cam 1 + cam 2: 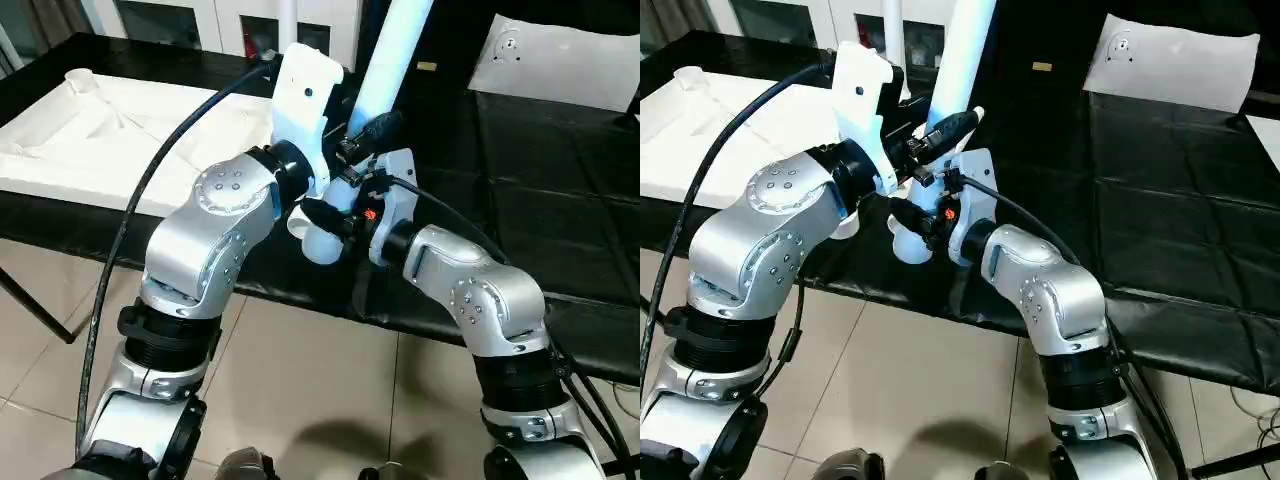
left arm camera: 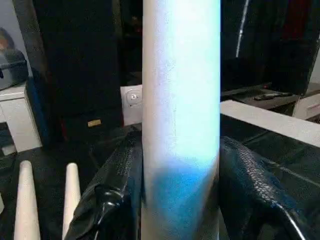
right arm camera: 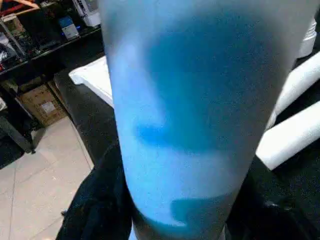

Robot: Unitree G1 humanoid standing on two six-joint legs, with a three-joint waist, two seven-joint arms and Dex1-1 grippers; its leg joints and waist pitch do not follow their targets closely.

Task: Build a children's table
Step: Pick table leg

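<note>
I've got one white leg (image 1: 392,60) held upright btwn both grippers, just above the near edge of the black-covered table (image 1: 560,180). Left gripper (image 2: 180,200) is clamped on it: in the left wrist view a black finger (image 2: 115,195) presses each side of the leg. Right gripper (image 3: 175,210) sits lower on the same leg, near its wide open end (image 1: 318,240), w/ black fingers (image 3: 100,205) either side of it; it looks closed on the leg too. Tabletop (image 1: 110,130) lies underside-up at the far left of the black table, w/ a corner socket (image 1: 82,80) sticking up, well apart from the held leg. Two more legs (image 2: 47,205) lie side by side on the black cover in the left wrist view. A flat white sheet (image 1: 560,60) lies at the far right.
</note>
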